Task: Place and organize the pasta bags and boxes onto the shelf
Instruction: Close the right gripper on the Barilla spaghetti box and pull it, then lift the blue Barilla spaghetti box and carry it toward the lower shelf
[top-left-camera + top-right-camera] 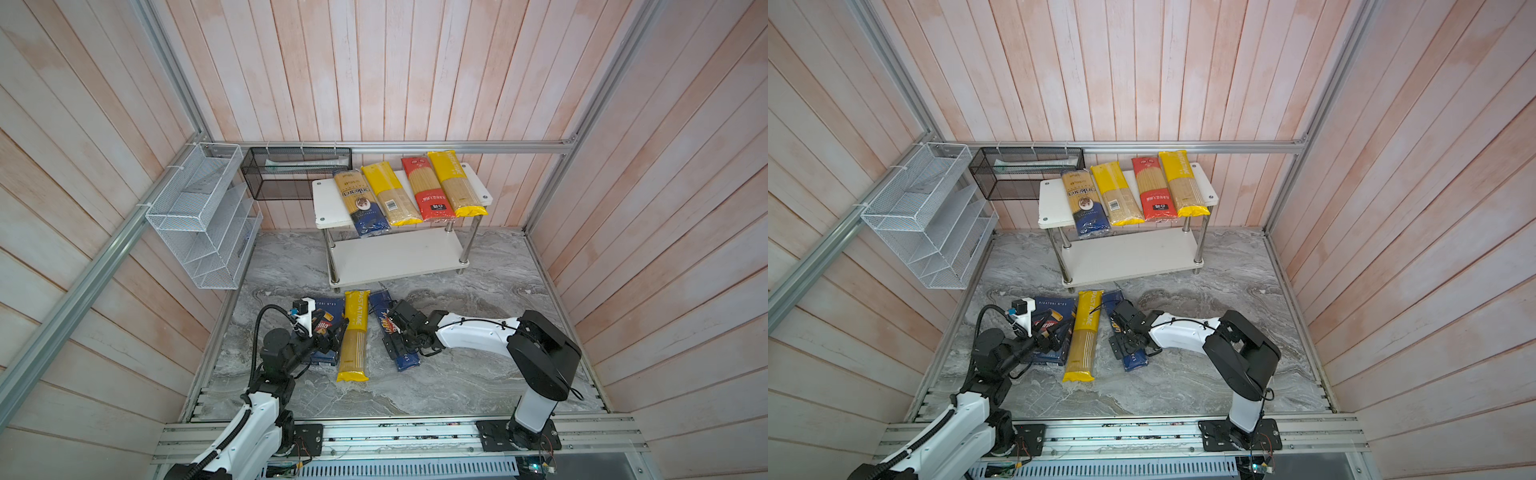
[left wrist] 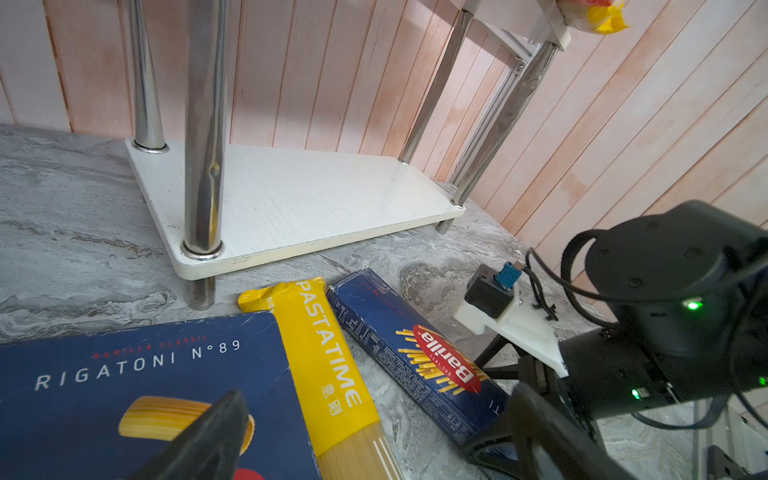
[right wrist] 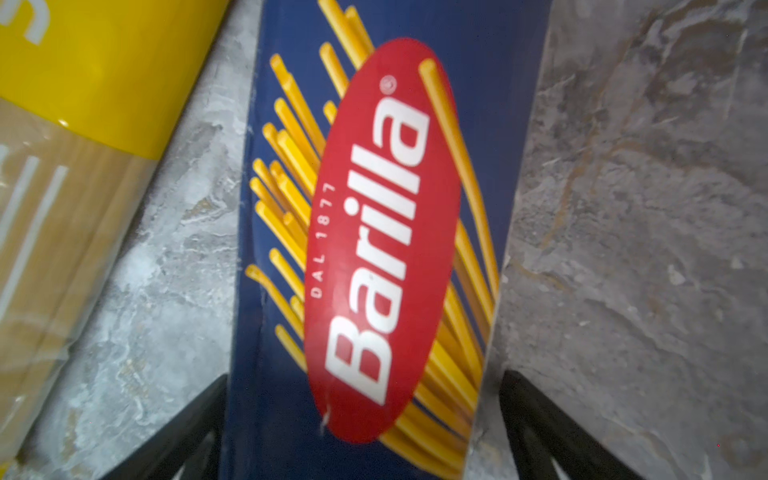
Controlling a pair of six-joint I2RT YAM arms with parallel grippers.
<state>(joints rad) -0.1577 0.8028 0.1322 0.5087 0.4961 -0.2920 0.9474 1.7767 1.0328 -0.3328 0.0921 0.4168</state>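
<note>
Spaghetti box point(image 3: 374, 208) flat on tabletop point(image 3: 623, 208), between wide-open jaws of right gripper point(image 3: 365, 376), one jaw each side.

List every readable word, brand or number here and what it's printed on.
"BARILLA CLASSIC", "RIGATONI N°89": wide dark blue cardboard carton.
"PASTATIME": long yellow plastic spaghetti bag on the tabletop.
"Barilla", "DAL 1877": red oval on the narrow dark blue cardboard carton.
"ankara": clear plastic bag with dark blue end, on the white two-tier shelf.
Too small to read: print on the red plastic bag; digits on the barcoded yellow plastic bag.
</note>
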